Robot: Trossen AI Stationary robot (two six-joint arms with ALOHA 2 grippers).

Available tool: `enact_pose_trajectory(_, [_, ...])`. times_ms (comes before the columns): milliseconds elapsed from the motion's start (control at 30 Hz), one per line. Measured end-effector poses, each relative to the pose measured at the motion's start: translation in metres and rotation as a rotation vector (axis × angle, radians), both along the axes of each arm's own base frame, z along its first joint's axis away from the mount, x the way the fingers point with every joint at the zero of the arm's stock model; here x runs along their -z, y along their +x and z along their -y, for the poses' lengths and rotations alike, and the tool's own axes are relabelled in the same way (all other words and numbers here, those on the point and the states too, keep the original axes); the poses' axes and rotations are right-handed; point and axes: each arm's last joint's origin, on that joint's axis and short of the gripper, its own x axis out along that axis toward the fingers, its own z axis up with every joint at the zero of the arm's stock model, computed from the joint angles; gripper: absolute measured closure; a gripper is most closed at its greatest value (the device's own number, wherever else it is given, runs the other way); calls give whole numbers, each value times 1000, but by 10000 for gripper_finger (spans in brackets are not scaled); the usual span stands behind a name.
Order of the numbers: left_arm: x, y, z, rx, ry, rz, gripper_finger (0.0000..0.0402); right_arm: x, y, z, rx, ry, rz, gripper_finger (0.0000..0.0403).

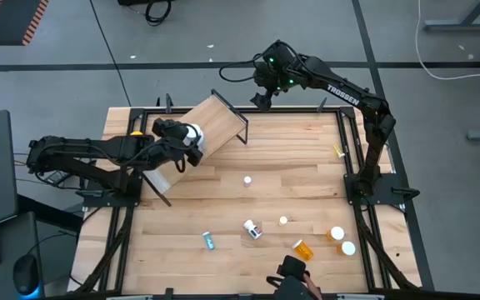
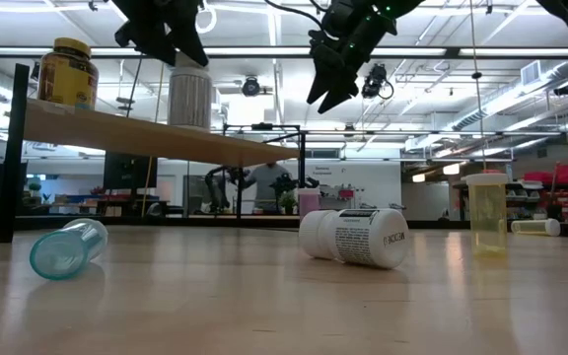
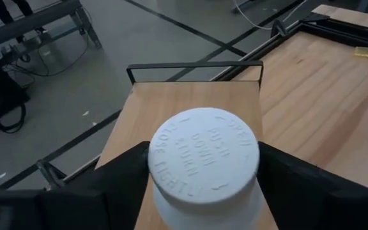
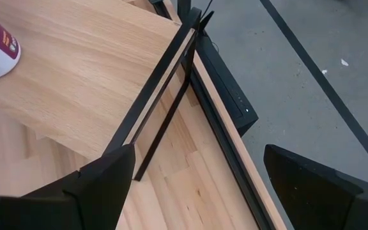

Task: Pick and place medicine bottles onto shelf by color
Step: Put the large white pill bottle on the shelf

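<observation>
The left hand point(image 3: 203, 191) is gripping a white-capped bottle point(image 3: 203, 169) by its sides, standing it on the shelf point(image 3: 171, 105). It looks light, stiff and smooth, so the body just under the cap suits best. The right hand point(image 1: 261, 98) is hanging open past the shelf's far end.

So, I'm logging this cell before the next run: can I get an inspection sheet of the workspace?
Surface: butcher-block table, bare wood between items.
Job's things: shelf at the far left; amber jar and white bottle on it; teal vial, labelled white bottle and orange vial lie on the table.
Also on the table: yellow vial by the right frame.
Grippers: left claw astride the white bottle; right claw open above the shelf's far corner.
Cables: black and white leads on the floor.
Surroundings: camera at the near edge.
</observation>
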Motion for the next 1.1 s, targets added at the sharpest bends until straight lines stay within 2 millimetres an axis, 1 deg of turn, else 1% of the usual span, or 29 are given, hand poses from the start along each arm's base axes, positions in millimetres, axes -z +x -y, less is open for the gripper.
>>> enact_pose_trajectory(100, [0,1,1,22,-20,5,157,0,0,0,0,0,0,46])
enact_pose_trajectory(133, [0,1,1,27,-24,4,159,0,0,0,0,0,0,46])
enact_pose_trajectory(300, [-1,-2,2,29,-40,5,159,0,0,0,0,2,-3,46])
enact_pose_trajectory(433, [-2,-10,6,39,-60,4,144,0,0,0,-3,2,-7,46])
enact_pose_trajectory(533, [-6,-19,12,72,-95,31,145,0,-1,1,0,1,-7,46])
enact_pose_trajectory(633, [-10,-28,21,112,-140,67,156,0,-2,2,4,2,-7,46])
enact_pose_trajectory(733, [-11,-38,29,148,-162,57,158,0,-2,2,8,5,-6,46])
enact_pose_trajectory(833, [-10,-46,36,173,-163,28,151,1,-2,2,9,5,-6,46])
enact_pose_trajectory(933, [-10,-49,42,210,-154,0,151,1,-2,2,10,6,-5,46])
enact_pose_trajectory(1100, [-24,-52,51,280,-161,-51,158,0,-2,2,10,6,-5,46])
